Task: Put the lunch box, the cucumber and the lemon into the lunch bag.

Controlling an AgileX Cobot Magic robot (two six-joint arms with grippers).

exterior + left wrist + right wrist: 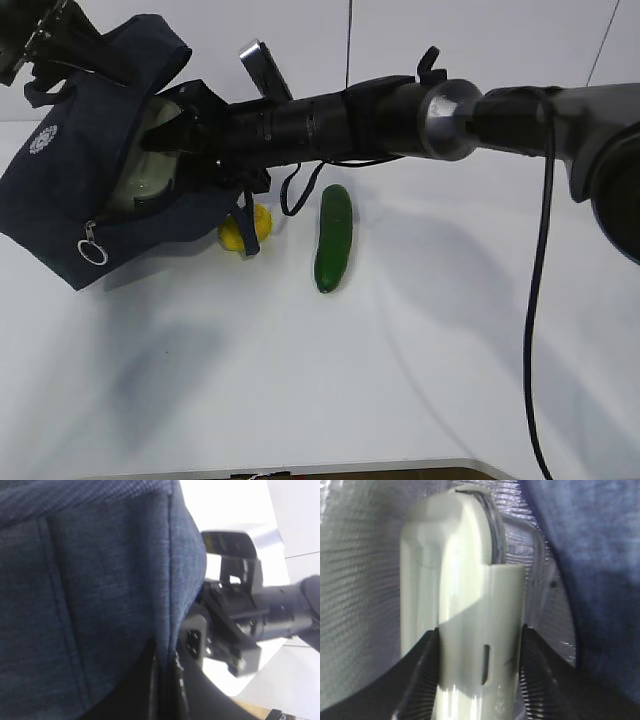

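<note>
The right tool point(480, 650) is clamped on the lunch box point(465, 595), deep inside the bag point(70, 200), whose edge the closed left tool point(45, 40) lifts. Next it likely must let go and back out; lemon point(245, 230) and cucumber point(332, 238) lie below it on the worktop point(300, 380).

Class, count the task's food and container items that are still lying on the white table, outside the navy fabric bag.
2: the long dark green cucumber mid-table, and the yellow lemon beside the bag, partly hidden by a strap.
</note>
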